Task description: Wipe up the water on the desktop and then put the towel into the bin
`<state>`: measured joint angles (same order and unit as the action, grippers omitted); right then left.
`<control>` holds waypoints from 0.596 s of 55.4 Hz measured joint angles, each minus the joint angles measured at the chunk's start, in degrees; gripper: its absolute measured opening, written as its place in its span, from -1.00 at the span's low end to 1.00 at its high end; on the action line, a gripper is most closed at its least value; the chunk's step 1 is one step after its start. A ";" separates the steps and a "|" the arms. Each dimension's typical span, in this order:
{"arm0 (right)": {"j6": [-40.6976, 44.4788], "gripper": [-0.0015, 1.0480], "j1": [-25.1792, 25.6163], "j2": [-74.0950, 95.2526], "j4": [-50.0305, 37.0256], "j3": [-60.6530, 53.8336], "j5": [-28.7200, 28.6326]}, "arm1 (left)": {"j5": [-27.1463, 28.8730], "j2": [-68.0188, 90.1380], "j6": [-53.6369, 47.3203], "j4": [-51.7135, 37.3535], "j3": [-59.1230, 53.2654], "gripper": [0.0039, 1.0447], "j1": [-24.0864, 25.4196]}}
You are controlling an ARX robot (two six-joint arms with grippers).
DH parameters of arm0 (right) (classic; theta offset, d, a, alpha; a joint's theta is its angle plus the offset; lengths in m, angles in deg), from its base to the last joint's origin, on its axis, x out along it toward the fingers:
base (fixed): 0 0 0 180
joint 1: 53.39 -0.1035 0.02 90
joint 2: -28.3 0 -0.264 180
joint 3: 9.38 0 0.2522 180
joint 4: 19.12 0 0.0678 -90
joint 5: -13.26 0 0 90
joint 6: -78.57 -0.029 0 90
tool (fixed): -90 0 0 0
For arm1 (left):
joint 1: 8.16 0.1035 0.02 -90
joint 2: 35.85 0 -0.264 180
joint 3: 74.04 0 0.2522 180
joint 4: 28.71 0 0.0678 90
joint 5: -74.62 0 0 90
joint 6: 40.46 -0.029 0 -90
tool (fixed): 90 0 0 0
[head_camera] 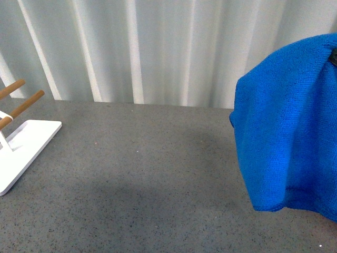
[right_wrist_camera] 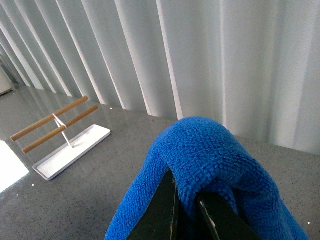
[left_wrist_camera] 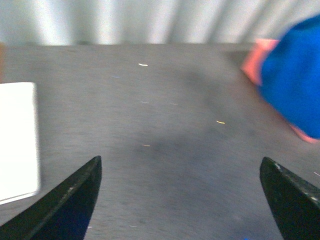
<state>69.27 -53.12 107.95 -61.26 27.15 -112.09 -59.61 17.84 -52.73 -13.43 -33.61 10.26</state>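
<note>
Right hand (right_wrist_camera: 186, 196) pinches bright blue, fuzzy towel (right_wrist_camera: 210, 150), hanging limp.

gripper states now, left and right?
Left gripper: open, empty.
Right gripper: shut on the blue towel.

Ahead of me hangs a white curtain (head_camera: 158, 47) in long vertical folds, with pale light glowing softly through it (brighter along some pleats). Off to my left stands a white flat-based rack (head_camera: 26, 145) carrying two slanted wooden rods (head_camera: 23, 107).
</note>
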 joint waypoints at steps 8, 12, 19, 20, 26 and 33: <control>0.44 -0.93 -0.59 0.00 0.11 -0.11 0.42 | 26.69 -4.31 8.52 -31.65 -15.10 0.37 -4.09; 0.72 -0.93 -0.63 -0.07 0.33 -0.35 0.35 | 31.56 -7.45 10.14 -36.85 -17.25 0.13 -5.68; 1.14 -0.93 -0.17 -0.13 0.63 -0.81 0.35 | 34.51 -12.31 11.37 -36.13 -19.50 -0.32 -8.41; 1.18 -0.93 -0.13 -0.15 0.70 -0.85 0.35 | 34.91 -12.83 11.43 -35.76 -19.87 -0.38 -8.79; 1.44 -0.93 0.11 -0.15 0.90 -1.07 0.39 | 36.48 -15.47 11.72 -33.83 -21.66 -0.73 -10.40; 1.55 -0.93 0.02 -0.20 1.09 -1.20 0.44 | 38.25 -19.76 12.24 -31.30 -22.80 -0.93 -12.09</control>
<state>70.82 -53.10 107.76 -60.17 25.95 -111.66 -21.36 -1.92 -40.49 -44.73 -56.40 -1.83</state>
